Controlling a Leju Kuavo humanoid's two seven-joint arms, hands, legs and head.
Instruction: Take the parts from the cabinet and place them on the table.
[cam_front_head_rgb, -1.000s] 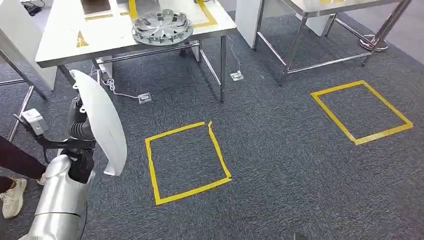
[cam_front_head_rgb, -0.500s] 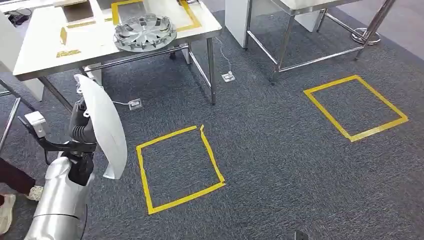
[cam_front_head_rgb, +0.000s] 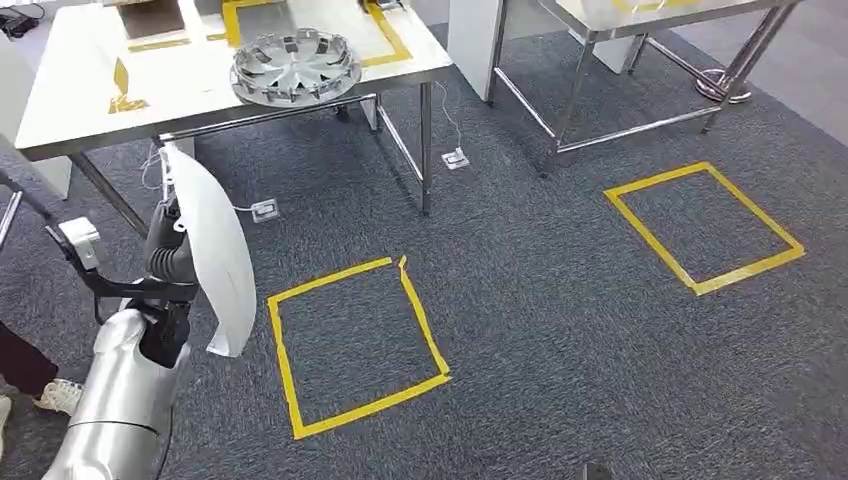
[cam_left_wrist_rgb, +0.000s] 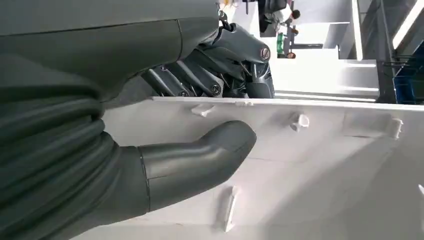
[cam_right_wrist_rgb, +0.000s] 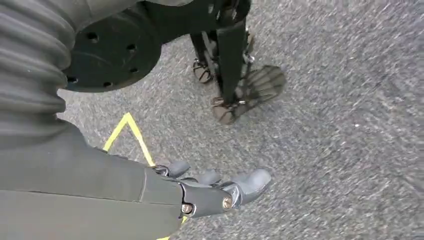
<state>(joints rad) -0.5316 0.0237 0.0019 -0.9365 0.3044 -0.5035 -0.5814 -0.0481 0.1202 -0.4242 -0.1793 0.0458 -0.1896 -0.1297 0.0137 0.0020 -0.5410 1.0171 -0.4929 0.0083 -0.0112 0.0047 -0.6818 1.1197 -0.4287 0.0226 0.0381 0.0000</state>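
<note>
Head view, left hand (cam_front_head_rgb: 165, 255) gripping curved white panel (cam_front_head_rgb: 215, 250) edge-on, right hand (cam_right_wrist_rgb: 210, 192) hanging empty, fingers apart

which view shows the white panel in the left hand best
The head view: the whole white panel shows, held upright in the left hand beside the table. The left wrist view gives a close-up of its inner face with clips, thumb pressed on it. The right wrist view looks at carpet.

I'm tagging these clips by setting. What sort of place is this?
Probably a robot test lab or workshop set up like a car-parts station: grey carpet with taped yellow squares, a white worktable holding a hubcap, and the left hand carrying a white panel.
</note>
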